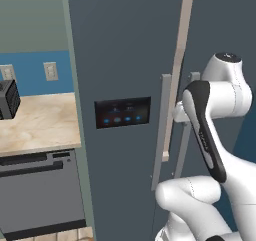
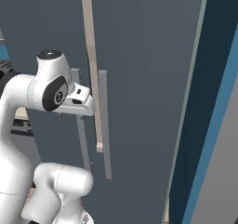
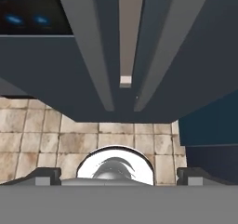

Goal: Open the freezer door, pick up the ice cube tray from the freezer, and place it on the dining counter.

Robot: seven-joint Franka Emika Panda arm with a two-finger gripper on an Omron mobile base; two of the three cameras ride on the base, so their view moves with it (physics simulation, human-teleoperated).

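Hand view is showing the claw [image 3: 119, 175] with its two dark fingertips [image 3: 45, 175] standing wide apart at the lower edge, gripping nothing. Just ahead of the claw the freezer door [image 3: 56, 65] is sitting closed, its grey bar handle [image 3: 95, 56] running slightly to the claw's left, while the handle of the plain door [image 3: 162, 51] is running slightly to its right. Between the two handles a beige strip [image 3: 130, 32] is showing in the gap. Off to the claw's far left the black display [image 3: 28, 11] is glowing with blue lights. Below the claw a tiled floor [image 3: 69, 139] is lying.

Left base view is showing the hand reaching toward the bar handle [image 1: 161, 130], with the display [image 1: 122, 112] left of it.
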